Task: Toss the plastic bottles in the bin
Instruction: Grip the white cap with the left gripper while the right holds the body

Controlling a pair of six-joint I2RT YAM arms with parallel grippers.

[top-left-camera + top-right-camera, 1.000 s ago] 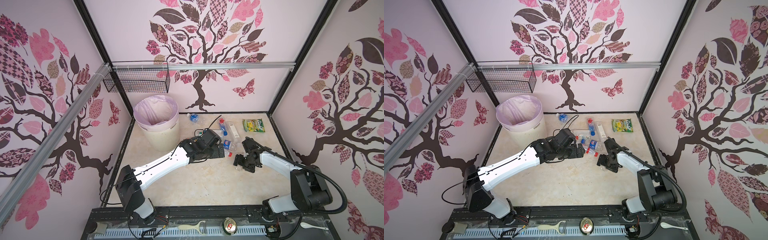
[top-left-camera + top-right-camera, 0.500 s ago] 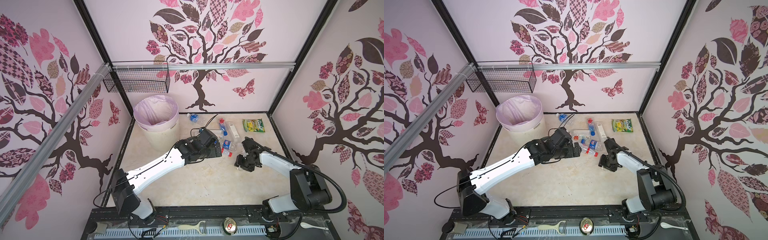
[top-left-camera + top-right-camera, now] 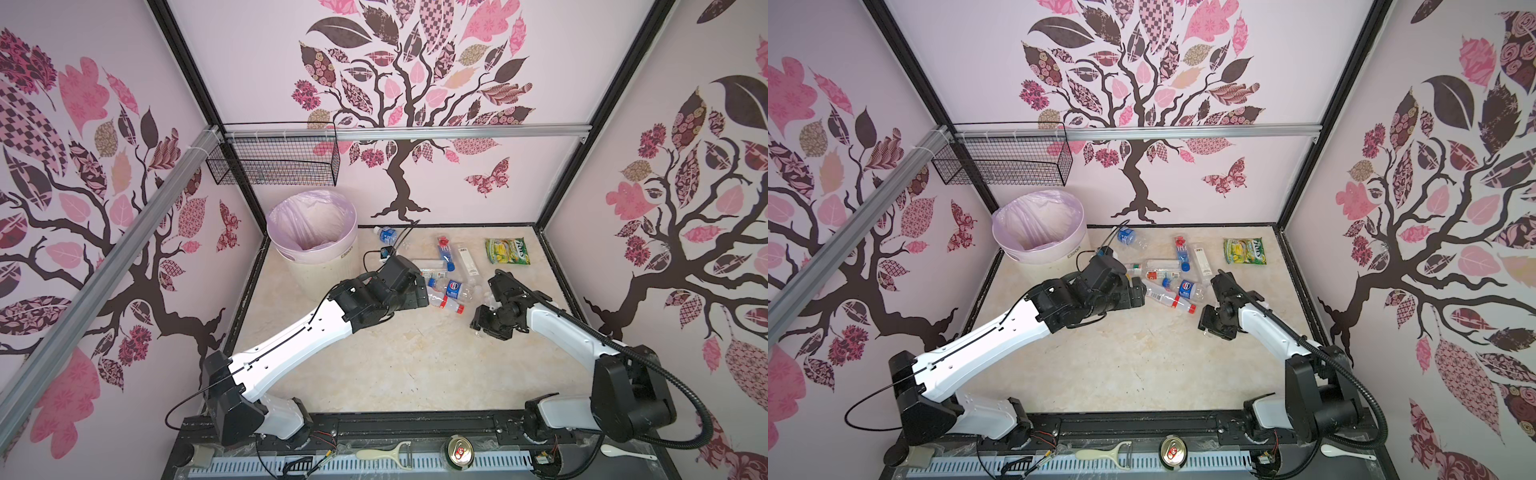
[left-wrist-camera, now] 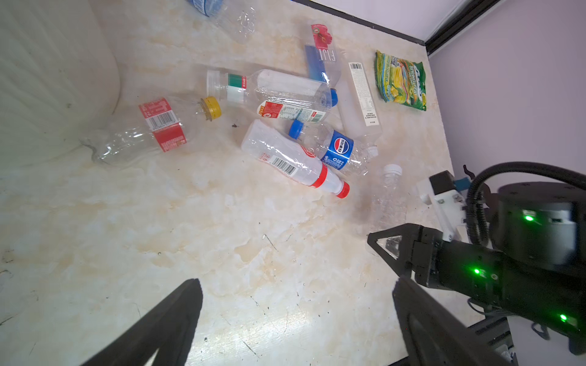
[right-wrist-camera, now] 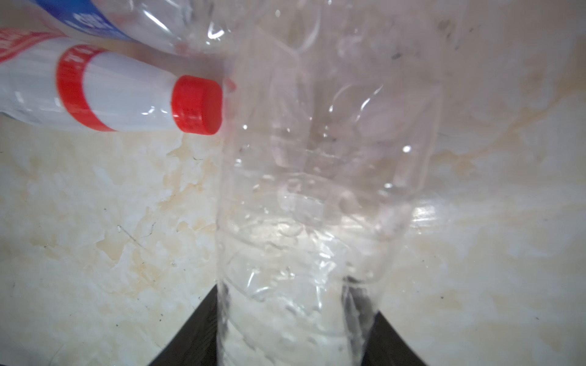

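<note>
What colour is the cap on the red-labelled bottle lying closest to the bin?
Yellow. The cap shows best in the left wrist view.

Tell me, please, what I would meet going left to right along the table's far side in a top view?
Bin, blue-labelled bottle, red-and-blue-labelled bottle, long white-labelled bottle, green snack packet. The nearer bottles overlap, so I leave them out.

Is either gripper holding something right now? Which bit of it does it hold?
The right gripper is shut on the clear bottle, gripping it near its bottom end. The left gripper is open and holds nothing.
</note>
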